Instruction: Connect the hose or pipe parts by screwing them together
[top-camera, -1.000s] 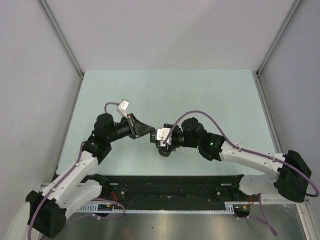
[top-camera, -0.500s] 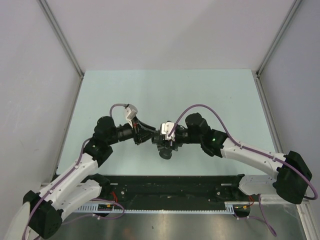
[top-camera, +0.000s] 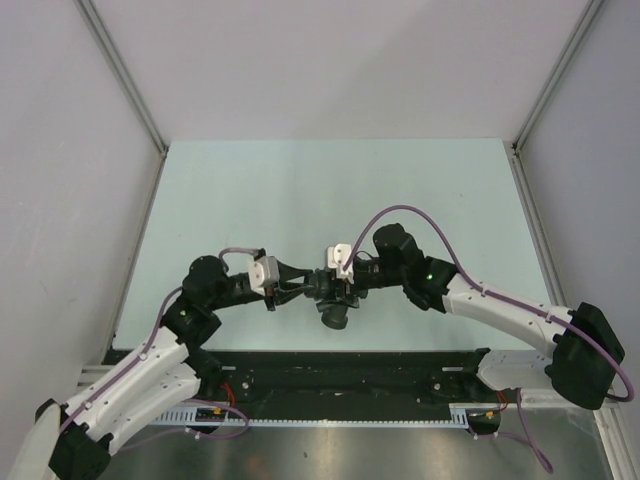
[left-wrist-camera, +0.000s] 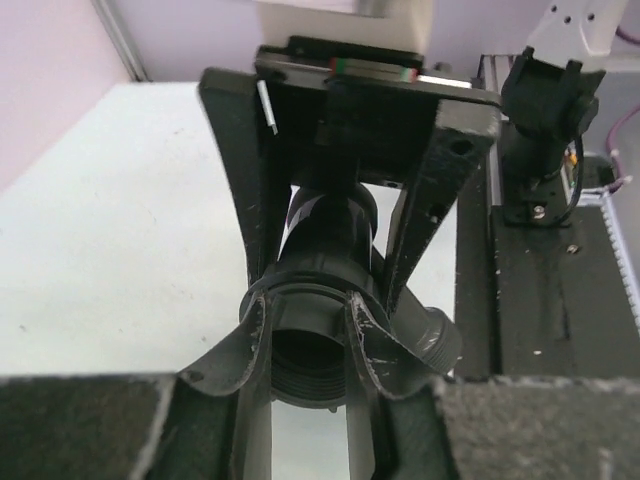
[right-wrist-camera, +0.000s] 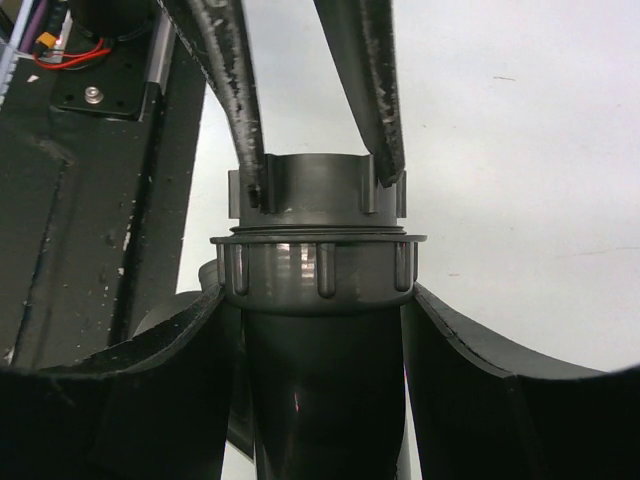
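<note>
A pale green table (top-camera: 300, 180) carries a black rail (top-camera: 340, 375) along its near edge.

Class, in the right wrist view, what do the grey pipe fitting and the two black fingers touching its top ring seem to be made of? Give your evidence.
Pipe fitting: likely moulded plastic, dark grey, semi-gloss; it shows moulded ribs and soft light streaks.
Black fingers: probably hard plastic, matte; pale scuffs along the edges, no metallic shine.
</note>
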